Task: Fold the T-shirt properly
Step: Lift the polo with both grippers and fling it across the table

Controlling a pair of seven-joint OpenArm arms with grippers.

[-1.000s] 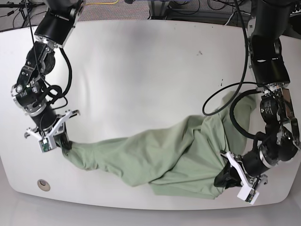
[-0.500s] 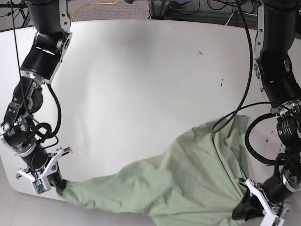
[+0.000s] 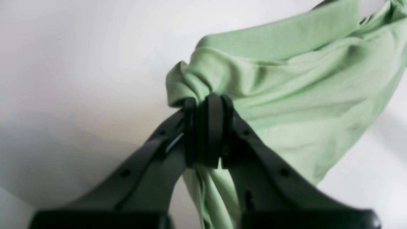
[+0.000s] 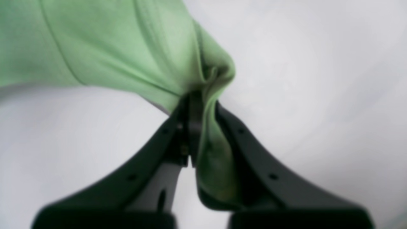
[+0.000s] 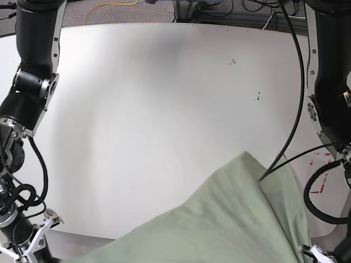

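Matt knit cloth T-shirt (image 3: 286, 82)

1. The pale sage-green knit T-shirt (image 5: 230, 219) runs off the bottom edge of the base view, so its lower part cannot be seen.
2. The black left gripper's fingertips lie outside the base view.
3. Both wrist views are blurred; the fabric's weave is unreadable.
4. Bunched cloth hides the left gripper's (image 3: 206, 108) pad faces and the right gripper's (image 4: 198, 98).
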